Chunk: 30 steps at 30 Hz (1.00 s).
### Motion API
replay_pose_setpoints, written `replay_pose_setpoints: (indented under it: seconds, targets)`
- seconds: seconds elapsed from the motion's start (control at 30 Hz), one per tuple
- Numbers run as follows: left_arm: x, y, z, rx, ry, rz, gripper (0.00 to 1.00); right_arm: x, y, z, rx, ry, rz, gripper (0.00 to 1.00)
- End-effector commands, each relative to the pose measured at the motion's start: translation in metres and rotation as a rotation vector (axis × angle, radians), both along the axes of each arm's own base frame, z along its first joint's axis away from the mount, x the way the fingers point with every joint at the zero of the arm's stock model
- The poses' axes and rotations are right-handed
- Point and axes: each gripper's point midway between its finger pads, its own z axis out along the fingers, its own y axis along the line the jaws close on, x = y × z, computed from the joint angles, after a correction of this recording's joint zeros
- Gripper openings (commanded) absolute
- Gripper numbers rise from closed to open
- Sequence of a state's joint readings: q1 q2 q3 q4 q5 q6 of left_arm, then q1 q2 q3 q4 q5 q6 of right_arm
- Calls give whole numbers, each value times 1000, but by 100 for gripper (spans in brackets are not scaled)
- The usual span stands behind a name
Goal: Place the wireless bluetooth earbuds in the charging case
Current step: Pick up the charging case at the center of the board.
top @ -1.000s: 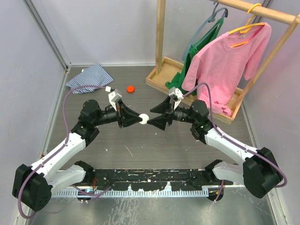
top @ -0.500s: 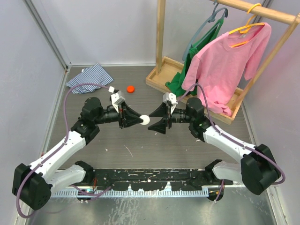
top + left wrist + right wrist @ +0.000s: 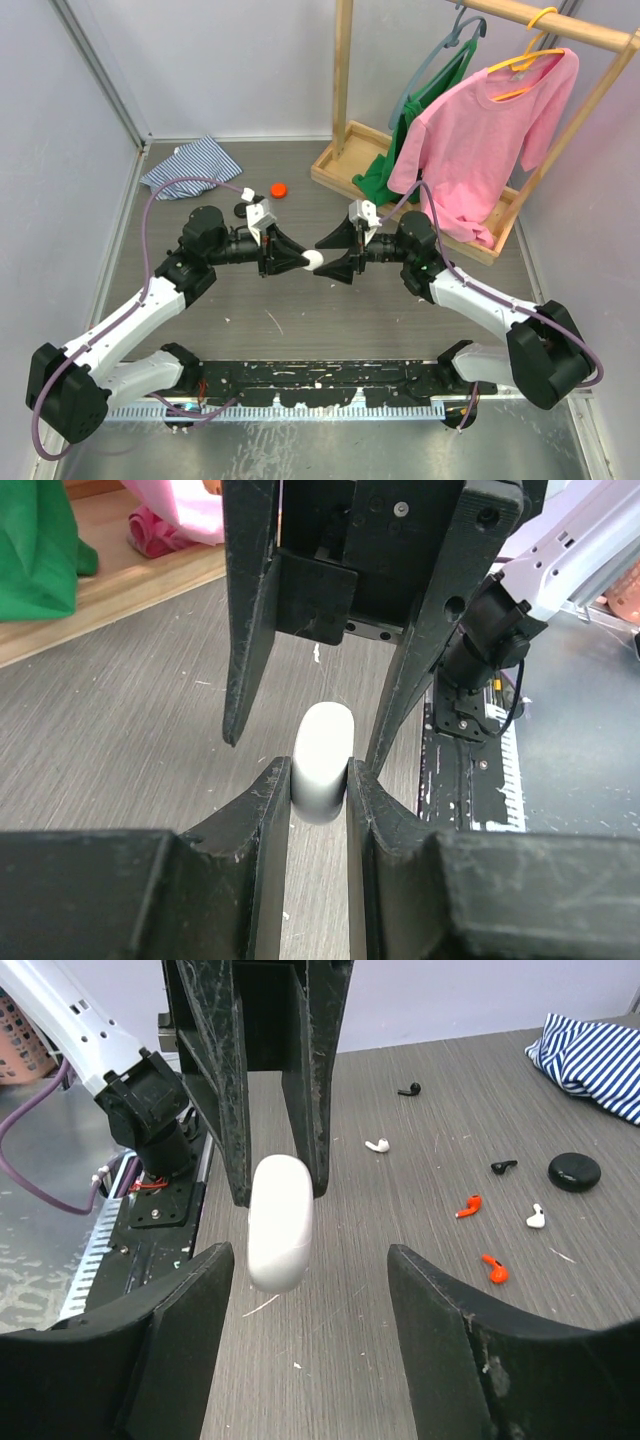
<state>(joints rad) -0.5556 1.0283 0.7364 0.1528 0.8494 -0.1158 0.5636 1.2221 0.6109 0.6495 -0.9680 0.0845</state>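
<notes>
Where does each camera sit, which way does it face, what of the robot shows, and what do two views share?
Top external: above and behind the arm bases, looking down at the table; both arms show, left hand and right hand meeting at a white case.
Left wrist: on the left arm, facing the right hand; its own hand clamps the case.
Right wrist: on the right arm, facing the left hand, earbuds beyond; its own hand stands open.
Shared: both wrist views show the case.

The case (image 3: 280, 1222) is sitting in the left gripper (image 3: 320, 780), with the right gripper (image 3: 305, 1260) straddling it; earbuds (image 3: 468, 1205) are lying scattered on the table (image 3: 350, 1340) beyond, near a cloth (image 3: 590, 1050).
</notes>
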Motion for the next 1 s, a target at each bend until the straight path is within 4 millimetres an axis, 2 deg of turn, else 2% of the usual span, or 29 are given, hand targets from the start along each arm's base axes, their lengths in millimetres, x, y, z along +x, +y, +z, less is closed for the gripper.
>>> replay_pose_setpoints:
  seconds: [0.0, 0.53, 0.97]
  targets:
    - [4, -1, 27, -30, -98, 7, 3, -2, 4, 18, 47, -65, 28, 67]
    - [3, -5, 31, -28, -138, 20, 3, -4, 7, 13, 36, -8, 30, 52]
    - [4, -1, 37, -42, -177, 70, 2, -3, 4, 8, 29, -1, 3, 51]
